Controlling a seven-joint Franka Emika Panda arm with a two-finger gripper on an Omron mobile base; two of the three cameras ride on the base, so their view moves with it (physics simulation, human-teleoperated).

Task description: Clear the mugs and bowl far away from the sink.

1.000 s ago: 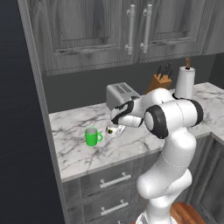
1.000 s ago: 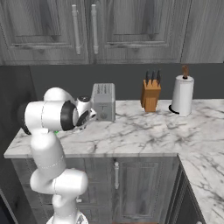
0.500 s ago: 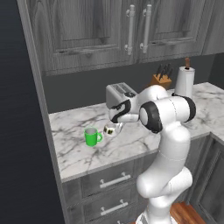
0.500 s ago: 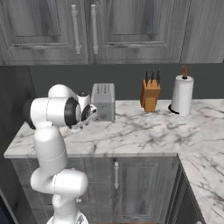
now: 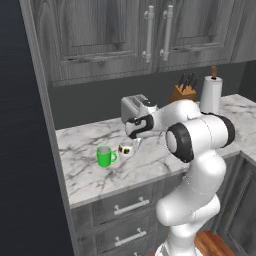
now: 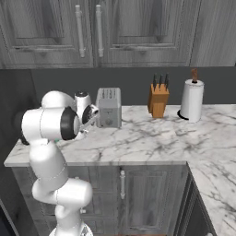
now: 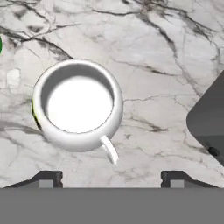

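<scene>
The whitish mug point(image 7: 78, 105) stands upright on the marble counter point(image 7: 166, 52), its handle point(image 7: 109, 149) pointing toward my hand. My gripper point(image 7: 111, 179) hovers just above it, open, with its fingertips point(image 7: 48, 178) spread wide and nothing between them. From the left base view the same mug point(image 5: 126, 149) sits just right of the bright green mug point(image 5: 105, 156), with my gripper point(image 5: 134, 142) over its right side. The bowl and the sink are out of view.
A grey toaster point(image 5: 135, 105) stands close behind my hand, and its dark corner point(image 7: 210, 127) shows at the right of the hand view. Farther right stand a knife block point(image 6: 158, 99) and a paper towel roll point(image 6: 192, 99). Cabinets hang above the counter.
My gripper has opened and let go of the whitish mug, which now rests on the counter beside the green mug. The hand has risen slightly.
</scene>
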